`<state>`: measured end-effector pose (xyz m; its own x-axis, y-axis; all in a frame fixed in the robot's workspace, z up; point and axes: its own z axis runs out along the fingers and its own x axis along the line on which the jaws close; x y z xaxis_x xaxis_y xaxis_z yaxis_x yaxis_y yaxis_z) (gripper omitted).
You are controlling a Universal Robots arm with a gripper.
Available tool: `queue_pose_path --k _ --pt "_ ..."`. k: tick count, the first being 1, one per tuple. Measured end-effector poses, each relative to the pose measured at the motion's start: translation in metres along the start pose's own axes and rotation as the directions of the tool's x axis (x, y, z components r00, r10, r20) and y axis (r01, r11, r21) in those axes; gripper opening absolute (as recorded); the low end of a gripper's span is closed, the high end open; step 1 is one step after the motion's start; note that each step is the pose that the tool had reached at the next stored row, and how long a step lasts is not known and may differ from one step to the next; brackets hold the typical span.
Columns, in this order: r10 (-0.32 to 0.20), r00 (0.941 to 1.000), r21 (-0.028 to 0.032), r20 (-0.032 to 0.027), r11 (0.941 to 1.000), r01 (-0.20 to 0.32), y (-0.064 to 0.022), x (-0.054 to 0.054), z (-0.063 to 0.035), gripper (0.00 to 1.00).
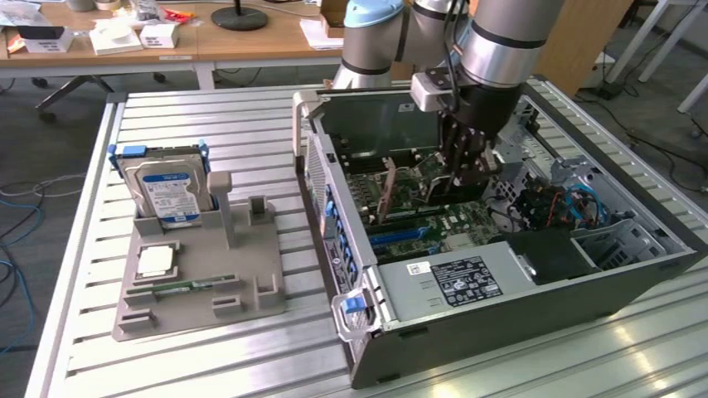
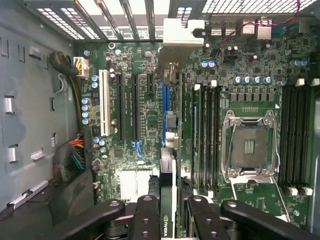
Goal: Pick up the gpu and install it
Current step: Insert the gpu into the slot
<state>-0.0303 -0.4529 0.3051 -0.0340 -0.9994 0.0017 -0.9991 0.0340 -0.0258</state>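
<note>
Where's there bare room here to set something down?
Bare table slats lie beyond the hard drive, on the near side of the gray tray, and at the exterior view's lower right beside the computer case. Crowded: inside the case, where the hand holds the gpu over the motherboard.

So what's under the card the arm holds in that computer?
Below the gpu, gripped by the end effector, lies the motherboard with a blue slot. Whether the card's edge sits in it is hidden.

a lab: open pc case (image 1: pixel 520 319) on a slatted aluminium bench (image 1: pixel 221 365), cluttered desks (image 1: pixel 254 41) behind
</note>
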Motion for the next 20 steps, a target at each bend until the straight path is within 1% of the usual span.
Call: queue_pose_path --k 6,11,15,20 --pt "0.000 1.0000 0.0001 0.0000 1.0000 0.000 0.0003 0.000 0.0070 0.26" --pt "0.000 1.0000 0.0000 -0.0001 1.0000 0.000 0.0004 0.000 0.0071 0.26" --pt "0.000 1.0000 0.0000 0.0000 1.0000 0.000 0.0003 0.003 0.0072 0.26" --pt "0.000 1.0000 0.0000 0.0000 1.0000 0.000 0.0004 0.003 0.0128 0.26"
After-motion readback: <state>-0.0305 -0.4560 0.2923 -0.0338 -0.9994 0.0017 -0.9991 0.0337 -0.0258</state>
